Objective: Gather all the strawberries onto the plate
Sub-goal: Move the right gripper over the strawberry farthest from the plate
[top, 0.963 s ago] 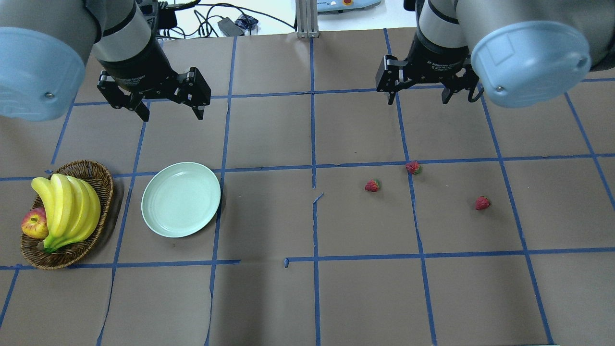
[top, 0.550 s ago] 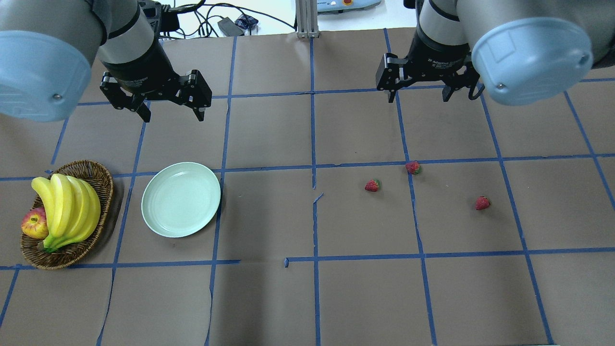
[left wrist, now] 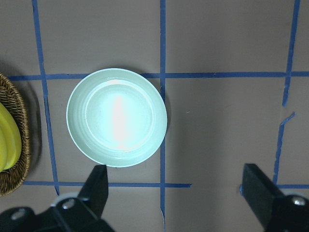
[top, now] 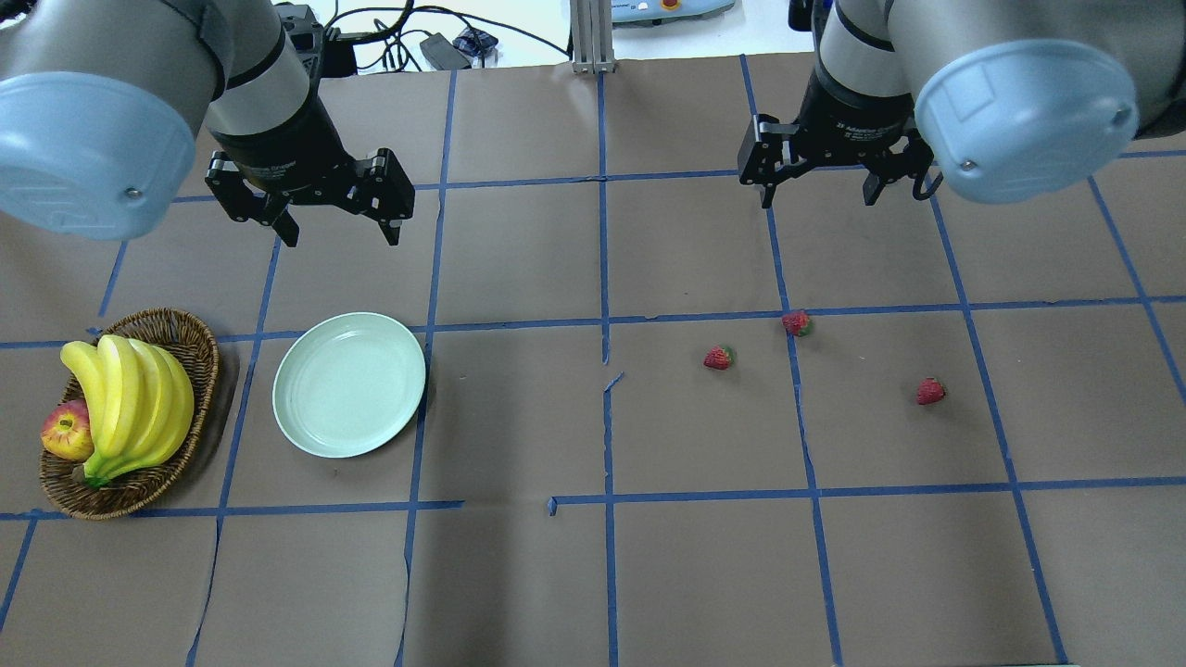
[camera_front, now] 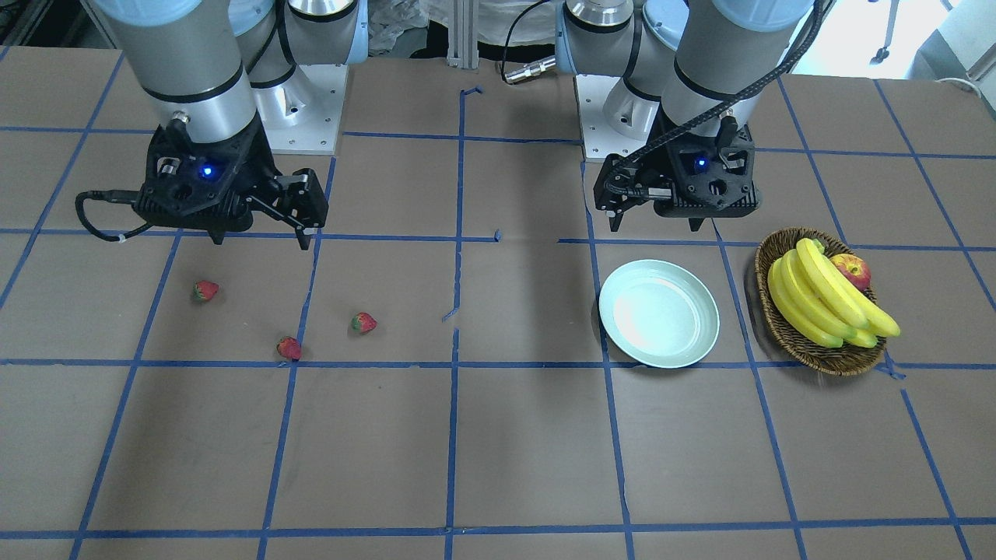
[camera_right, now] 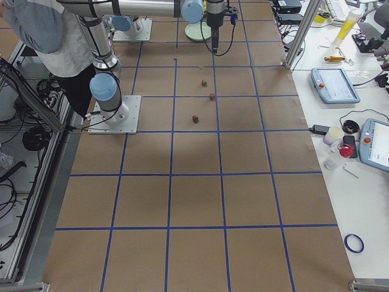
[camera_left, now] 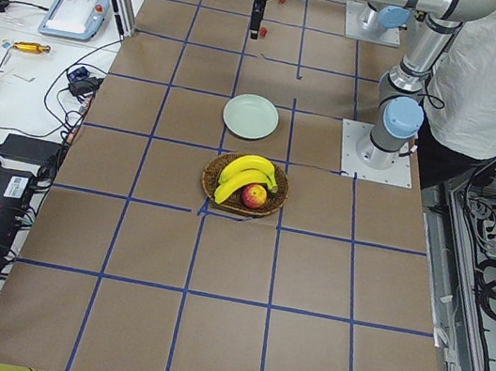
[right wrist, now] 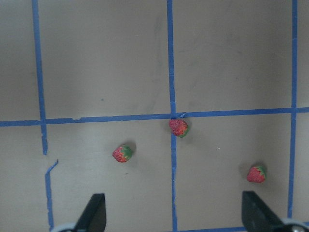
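Three strawberries lie on the brown paper on the right half: one [top: 718, 357], a second [top: 796, 322] on a blue tape line, a third [top: 930, 391] farthest right. The right wrist view shows them below the camera, the middle strawberry [right wrist: 178, 127] near the tape crossing. The pale mint plate [top: 349, 384] sits empty on the left half and shows left of the middle in the left wrist view, plate [left wrist: 117, 117]. My left gripper [top: 343, 236] hangs open above the table, behind the plate. My right gripper [top: 820, 197] hangs open behind the strawberries. Neither holds anything.
A wicker basket [top: 176, 320] with bananas [top: 130, 403] and an apple [top: 65, 433] stands left of the plate. Cables and devices [top: 435, 46] lie beyond the table's far edge. A person [camera_left: 495, 75] stands by the robot's base.
The right gripper has shifted slightly right. The strawberries, plate and basket have not moved.
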Action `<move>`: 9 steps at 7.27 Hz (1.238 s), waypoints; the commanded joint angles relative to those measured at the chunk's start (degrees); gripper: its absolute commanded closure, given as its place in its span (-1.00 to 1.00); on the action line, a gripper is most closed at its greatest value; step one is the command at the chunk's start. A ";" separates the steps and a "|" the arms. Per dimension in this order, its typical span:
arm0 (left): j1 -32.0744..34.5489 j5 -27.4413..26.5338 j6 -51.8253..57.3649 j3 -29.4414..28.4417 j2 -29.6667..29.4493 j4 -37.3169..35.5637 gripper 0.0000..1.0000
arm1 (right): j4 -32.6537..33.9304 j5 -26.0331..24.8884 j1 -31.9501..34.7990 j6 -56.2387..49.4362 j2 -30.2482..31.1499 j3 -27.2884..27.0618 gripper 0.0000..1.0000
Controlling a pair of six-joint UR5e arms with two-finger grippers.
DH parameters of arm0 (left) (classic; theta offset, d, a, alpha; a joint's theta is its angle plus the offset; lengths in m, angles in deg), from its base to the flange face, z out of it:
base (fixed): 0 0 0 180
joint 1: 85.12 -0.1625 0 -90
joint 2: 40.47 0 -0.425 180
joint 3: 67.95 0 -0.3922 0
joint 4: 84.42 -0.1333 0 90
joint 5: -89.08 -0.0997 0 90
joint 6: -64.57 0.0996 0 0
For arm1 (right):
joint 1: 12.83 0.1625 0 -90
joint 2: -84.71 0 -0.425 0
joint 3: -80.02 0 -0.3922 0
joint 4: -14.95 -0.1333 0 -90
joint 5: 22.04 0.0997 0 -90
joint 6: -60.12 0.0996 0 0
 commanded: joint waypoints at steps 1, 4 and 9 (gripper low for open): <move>0.00 0.21 -0.34 0.35 -0.55 -0.21 -1.00 | -0.13 -0.14 -7.87 -13.08 -0.97 -2.91 -1.00; 0.61 0.47 -1.05 1.14 -0.73 -0.30 -1.00 | 5.29 0.03 -15.35 -18.83 -2.02 -12.30 -1.00; 1.76 0.47 -2.27 1.14 -1.43 -2.06 -1.00 | 36.19 -0.31 -22.58 -35.19 -4.12 -37.96 -0.91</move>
